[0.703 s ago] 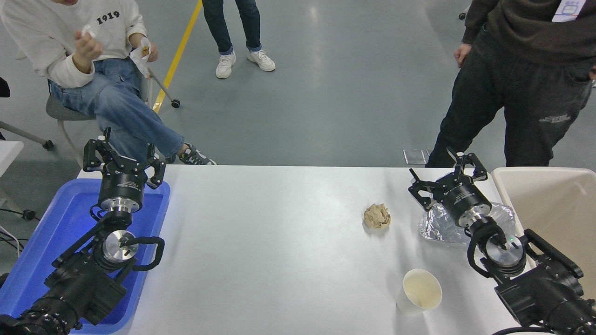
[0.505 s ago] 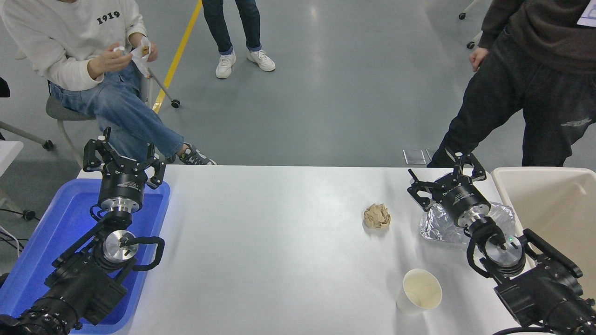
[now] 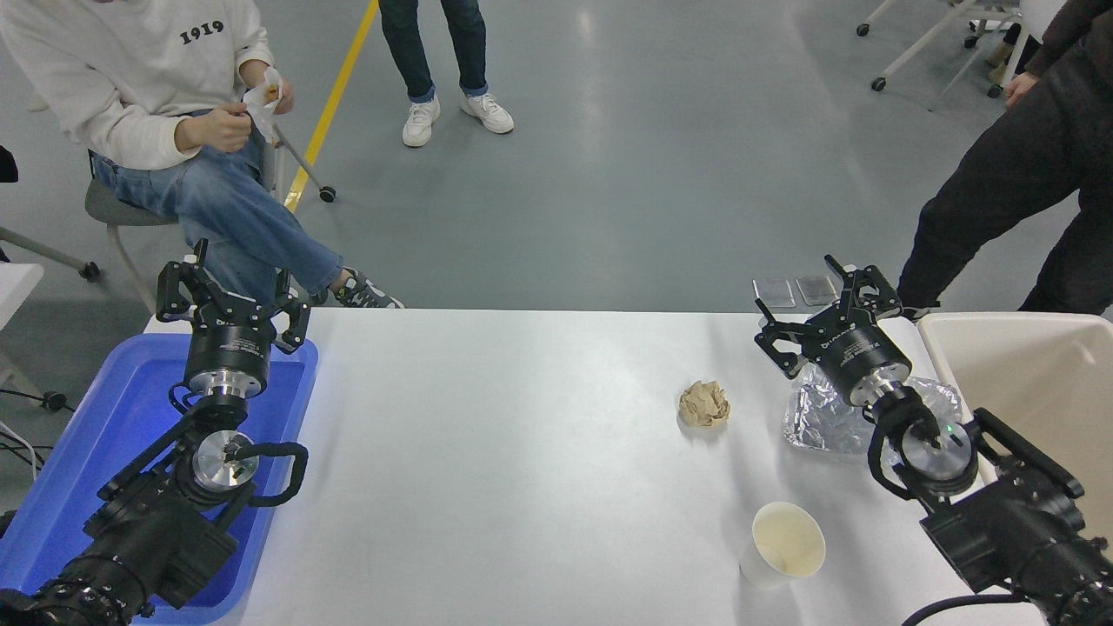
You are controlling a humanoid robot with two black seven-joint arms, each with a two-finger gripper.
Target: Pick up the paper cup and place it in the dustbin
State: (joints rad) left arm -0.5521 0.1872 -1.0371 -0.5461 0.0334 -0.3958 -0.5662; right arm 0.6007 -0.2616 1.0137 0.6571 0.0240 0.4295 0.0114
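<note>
1. One paper cup [image 3: 783,543] stands upright on the table [image 3: 522,452] at 5 o'clock.
2. One dustbin [image 3: 1026,374] sits at 3 o'clock.
3. My right pincer [image 3: 826,304] gapes wide and empty above one foil tray [image 3: 817,422].
4. My left pincer [image 3: 230,287] is spread wide at 9 o'clock.

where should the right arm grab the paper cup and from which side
Probably best across the side wall just under the rim, coming down from above. The paper cup stands upright and alone near the table's front edge, mouth open upward, so the tapered wall is free all round. The right end effector is open and hangs farther back, over the foil tray.
</note>
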